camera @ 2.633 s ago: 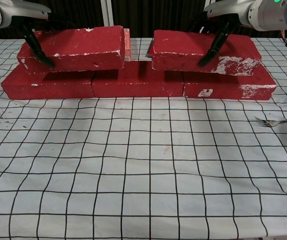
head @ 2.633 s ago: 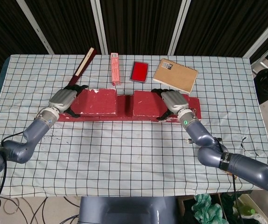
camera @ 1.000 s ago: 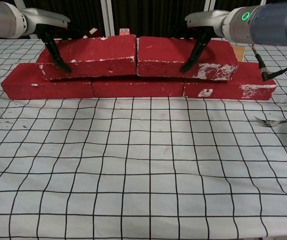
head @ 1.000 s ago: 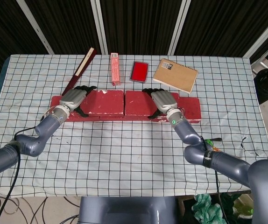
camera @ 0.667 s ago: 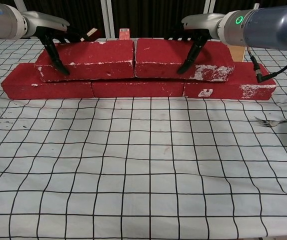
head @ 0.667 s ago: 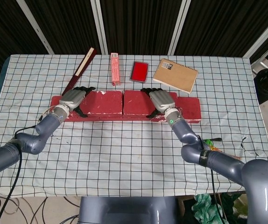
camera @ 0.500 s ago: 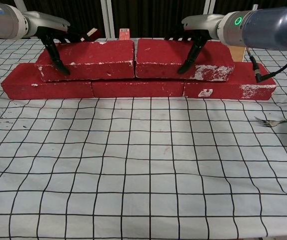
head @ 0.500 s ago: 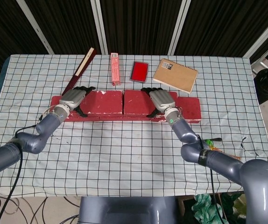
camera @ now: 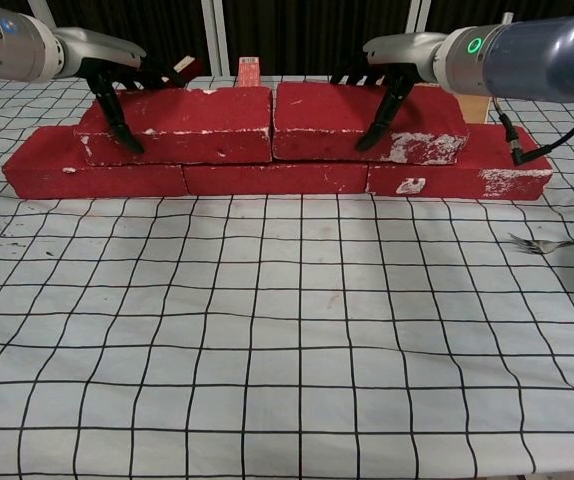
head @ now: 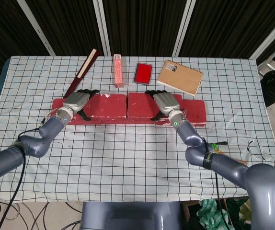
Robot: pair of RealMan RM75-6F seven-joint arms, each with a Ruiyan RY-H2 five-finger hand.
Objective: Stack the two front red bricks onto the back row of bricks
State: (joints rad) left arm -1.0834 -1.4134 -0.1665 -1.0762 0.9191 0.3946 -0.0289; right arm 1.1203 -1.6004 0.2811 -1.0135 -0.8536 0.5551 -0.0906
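No words or numbers can be read. The brown notebook (head: 179,77) has a small dark label and the pink box (head: 119,70) has print, both too tiny.

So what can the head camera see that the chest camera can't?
Only the head view shows the whole notebook, the red card and the fan behind the bricks. Only the chest view shows the fork and the bottom row's front faces. Both show the left hand and right hand gripping the two top bricks.
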